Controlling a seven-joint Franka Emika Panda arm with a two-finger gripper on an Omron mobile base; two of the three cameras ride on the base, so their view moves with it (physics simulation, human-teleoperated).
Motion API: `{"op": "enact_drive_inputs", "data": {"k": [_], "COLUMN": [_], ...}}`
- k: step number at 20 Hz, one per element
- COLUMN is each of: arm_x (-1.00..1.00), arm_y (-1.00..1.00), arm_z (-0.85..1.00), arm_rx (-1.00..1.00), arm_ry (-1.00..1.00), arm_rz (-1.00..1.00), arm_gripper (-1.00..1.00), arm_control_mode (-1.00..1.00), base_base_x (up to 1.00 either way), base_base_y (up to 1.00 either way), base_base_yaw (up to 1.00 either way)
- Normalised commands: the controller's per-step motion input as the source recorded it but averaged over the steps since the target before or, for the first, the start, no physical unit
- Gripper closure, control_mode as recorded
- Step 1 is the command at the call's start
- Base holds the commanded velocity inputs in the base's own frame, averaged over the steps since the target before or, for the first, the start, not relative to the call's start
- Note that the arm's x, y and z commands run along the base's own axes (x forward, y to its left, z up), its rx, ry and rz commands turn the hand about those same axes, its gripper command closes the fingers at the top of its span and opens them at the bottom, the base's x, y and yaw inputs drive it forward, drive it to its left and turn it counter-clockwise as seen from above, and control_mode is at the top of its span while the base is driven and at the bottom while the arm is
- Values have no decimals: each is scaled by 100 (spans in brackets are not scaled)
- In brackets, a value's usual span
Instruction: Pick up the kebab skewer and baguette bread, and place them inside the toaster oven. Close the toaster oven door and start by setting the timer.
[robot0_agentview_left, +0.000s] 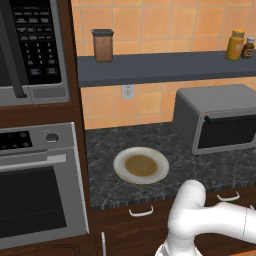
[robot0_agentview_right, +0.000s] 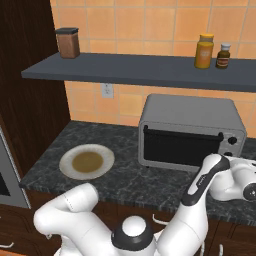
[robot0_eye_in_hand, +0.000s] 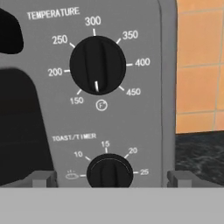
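Black timer knob (robot0_eye_in_hand: 109, 171) on the toaster oven (robot0_eye_in_hand: 87, 109) sits dead ahead between the gripper (robot0_eye_in_hand: 109, 179) tips, jaws spread wide. Likely rigid, smooth, stiff-turning; pinch across its raised ridge.

Toaster oven (robot0_eye_in_hand: 144, 109) control panel, close up.
Temperature knob (robot0_eye_in_hand: 97, 65) above timer knob (robot0_eye_in_hand: 109, 171); gripper (robot0_eye_in_hand: 109, 178) fingertips straddle the timer knob.
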Motion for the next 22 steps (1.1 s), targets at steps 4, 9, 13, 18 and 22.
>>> {"op": "enact_drive_inputs", "data": {"k": [4,9,13,18,22], "arm_x": [5,5,6,1,0], "arm_y": [0,5,7,1,0], "arm_z": [0,0,0,0,0], "arm_rx": [0,0,0,0,0], "arm_ry": [0,0,0,0,0], "arm_rz": [0,0,0,0,0], "arm_gripper": [-100,-100,100,100,100], "arm_control_mode": [-100,-100,-100,-100,-100], "base_base_x": [0,0,0,0,0], "base_base_y": [0,0,0,0,0], "base_base_yaw": [0,0,0,0,0]}}
